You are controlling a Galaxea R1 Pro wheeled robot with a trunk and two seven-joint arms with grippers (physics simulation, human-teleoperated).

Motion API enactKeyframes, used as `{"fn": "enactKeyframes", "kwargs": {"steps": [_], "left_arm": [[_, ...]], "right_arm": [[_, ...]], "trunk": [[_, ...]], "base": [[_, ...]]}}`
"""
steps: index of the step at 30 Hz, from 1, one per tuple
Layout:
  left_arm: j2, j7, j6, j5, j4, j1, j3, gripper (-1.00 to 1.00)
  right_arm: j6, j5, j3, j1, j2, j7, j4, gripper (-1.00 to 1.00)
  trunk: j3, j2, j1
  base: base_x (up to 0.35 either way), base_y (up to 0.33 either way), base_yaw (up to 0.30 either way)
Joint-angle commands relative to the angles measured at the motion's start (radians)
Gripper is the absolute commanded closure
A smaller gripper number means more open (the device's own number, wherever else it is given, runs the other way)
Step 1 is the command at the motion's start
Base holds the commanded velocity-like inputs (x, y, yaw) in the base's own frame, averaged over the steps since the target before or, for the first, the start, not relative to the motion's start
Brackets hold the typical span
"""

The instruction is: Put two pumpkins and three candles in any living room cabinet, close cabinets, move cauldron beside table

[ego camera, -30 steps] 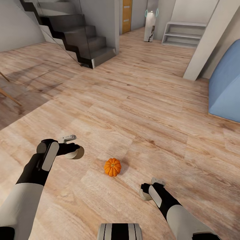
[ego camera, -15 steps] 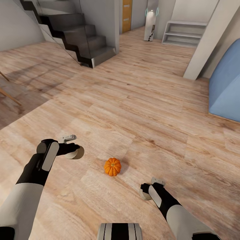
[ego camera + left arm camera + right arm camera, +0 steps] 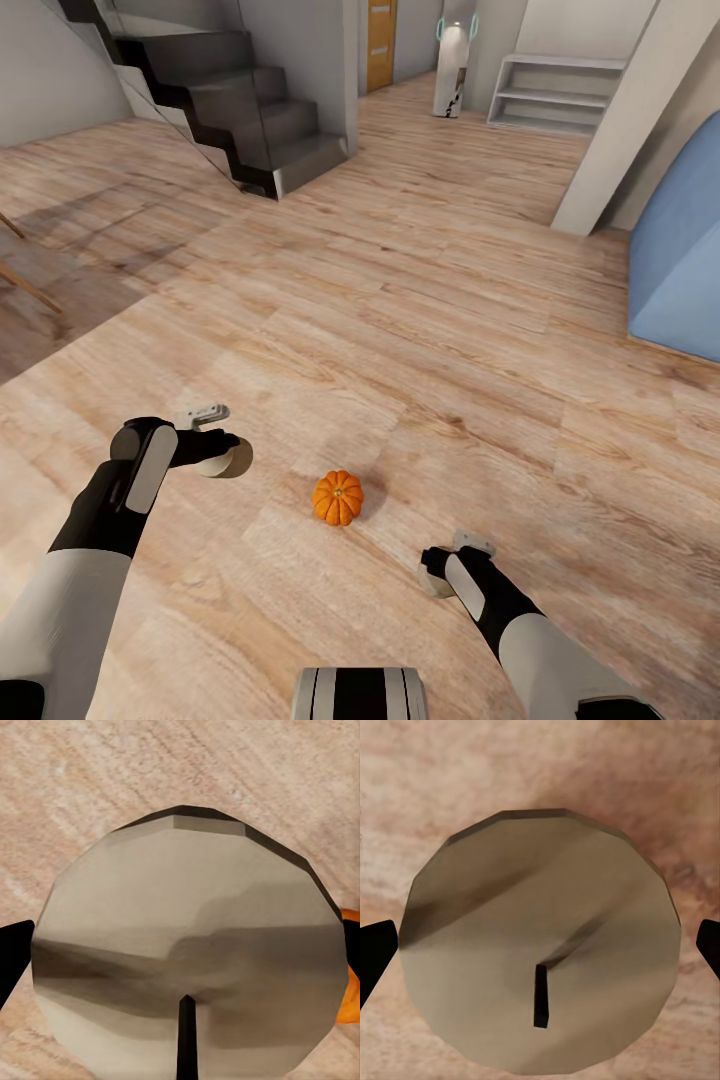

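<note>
Candles are gripped in both tools, one in the left tool (image 3: 222, 455) and one in the right tool (image 3: 437, 580), each candle (image 3: 191, 952) pressed between dark fingers; a pumpkin (image 3: 338, 500) lies on the floor (image 3: 420, 330) between them; with no free tool it could be knocked and rolled; farther off, stairs (image 3: 250, 110) could be struck.

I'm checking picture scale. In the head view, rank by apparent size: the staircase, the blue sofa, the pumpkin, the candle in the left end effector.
1. Staircase.
2. Blue sofa, cut off by the frame.
3. Pumpkin.
4. Candle in the left end effector, partly hidden, so its rank is unsure.
</note>
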Motion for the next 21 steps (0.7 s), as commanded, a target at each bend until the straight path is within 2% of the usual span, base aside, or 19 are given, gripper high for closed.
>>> {"fn": "enactKeyframes", "kwargs": {"steps": [1,4,16,21], "left_arm": [[0.0,0.007,0.003,0.01,-0.001,0.0,0.0,1.0],[0.001,0.007,0.003,0.01,-0.001,0.0,0.0,1.0],[0.0,0.007,0.003,0.01,-0.001,0.0,0.0,1.0],[0.0,0.007,0.003,0.01,-0.001,0.0,0.0,1.0]], "right_arm": [[0.007,0.005,0.002,0.001,-0.001,-0.01,0.008,-1.0],[0.007,0.005,0.002,0.001,-0.001,-0.01,0.008,-1.0],[0.007,0.005,0.002,0.001,-0.001,-0.01,0.009,-1.0],[0.007,0.005,0.002,0.001,-0.001,-0.009,0.01,-1.0]], "trunk": [[-0.001,0.0,0.0],[-0.012,-0.001,0.001],[-0.012,-0.001,0.001],[-0.02,-0.001,0.002]], "base": [[0.0,0.0,0.0],[0.0,0.0,0.0],[0.0,0.0,0.0],[0.0,0.0,0.0]]}}
